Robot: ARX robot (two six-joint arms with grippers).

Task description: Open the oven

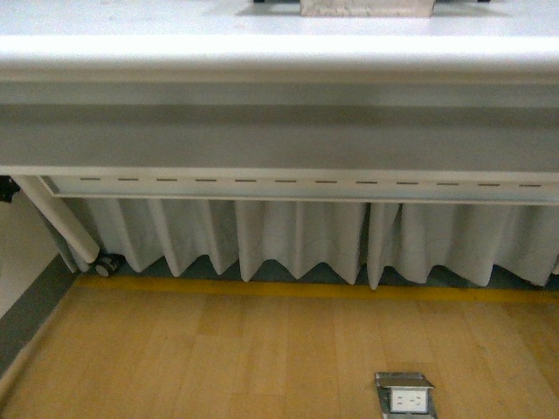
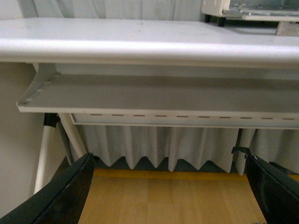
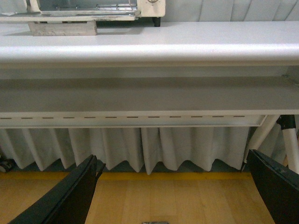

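One oven, one table, one floor socket, two hands.

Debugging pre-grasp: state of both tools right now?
Left tool: open, holding nothing, below the table edge.
Right tool: open, holding nothing, also low; oven untouched up on the table.

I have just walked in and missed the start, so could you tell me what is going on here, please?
Nothing is being handled yet. The oven sits on the table, and only its bottom edge shows in the wrist views, so whether its door is open is hard to tell. Both arms are low, below the tabletop, looking at the table's front edge and the curtain under it. The left gripper and the right gripper are both open and empty.
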